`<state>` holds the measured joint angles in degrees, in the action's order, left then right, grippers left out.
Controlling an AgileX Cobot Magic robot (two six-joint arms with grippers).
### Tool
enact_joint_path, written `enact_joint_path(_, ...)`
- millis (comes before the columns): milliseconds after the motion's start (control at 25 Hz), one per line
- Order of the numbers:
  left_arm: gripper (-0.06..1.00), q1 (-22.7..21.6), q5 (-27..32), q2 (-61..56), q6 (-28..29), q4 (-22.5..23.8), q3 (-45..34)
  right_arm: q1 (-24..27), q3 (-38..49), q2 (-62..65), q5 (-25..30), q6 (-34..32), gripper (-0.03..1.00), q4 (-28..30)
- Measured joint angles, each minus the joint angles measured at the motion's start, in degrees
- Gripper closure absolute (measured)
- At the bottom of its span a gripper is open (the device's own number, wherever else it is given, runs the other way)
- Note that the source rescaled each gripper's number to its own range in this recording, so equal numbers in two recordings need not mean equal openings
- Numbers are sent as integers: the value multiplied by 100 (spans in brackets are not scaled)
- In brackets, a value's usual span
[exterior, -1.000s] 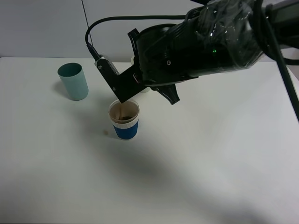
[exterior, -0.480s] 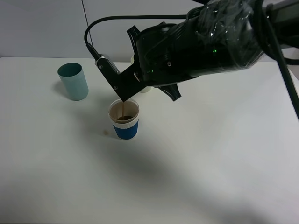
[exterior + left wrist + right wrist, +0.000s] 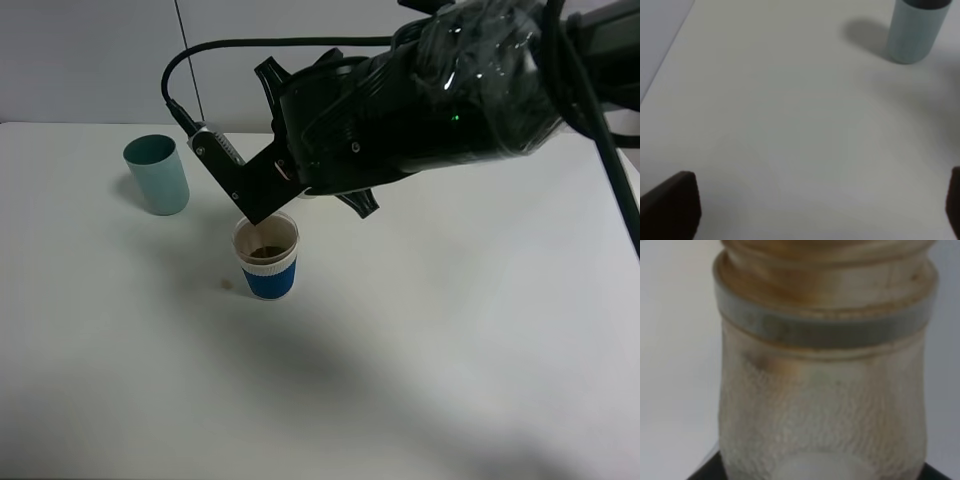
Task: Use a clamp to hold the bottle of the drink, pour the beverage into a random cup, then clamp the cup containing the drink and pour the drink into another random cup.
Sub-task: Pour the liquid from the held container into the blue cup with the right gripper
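The right clamp (image 3: 258,205) is closed on the bottle (image 3: 822,390). In the right wrist view the bottle's whitish, textured body and ribbed wide neck fill the frame, with brown streaks on the neck. From the high camera the bottle itself is hidden behind the clamp and its bulky black wrapped arm (image 3: 450,90). The clamp's dark tip slants down and sits just above the rim of the blue-sleeved cup (image 3: 268,262), on its far-left side. A black cable (image 3: 280,42) loops over from the clamp's housing.

Inside that cup lies a little dark brown beverage (image 3: 268,250). 1 small brown spot (image 3: 226,285) marks the white table (image 3: 450,330) just left of the cup.

The teal cup (image 3: 158,175) stands upright, apart and further left.

The left clamp (image 3: 812,207) is spread wide and holds nothing – only 2 dark fingertips show at the frame edges, over bare table, with the teal cup (image 3: 915,30) well ahead.
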<state>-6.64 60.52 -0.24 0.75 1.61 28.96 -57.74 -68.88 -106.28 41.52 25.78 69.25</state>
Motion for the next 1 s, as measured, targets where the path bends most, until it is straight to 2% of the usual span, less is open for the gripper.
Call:
enact_joint_path(600, -6, 0, 0, 0, 0, 0, 0, -187, 0, 0, 386, 0, 97, 204)
enact_joint_path(1000, -6, 0, 0, 0, 0, 0, 0, -188, 0, 0, 412, 503, 97, 113)
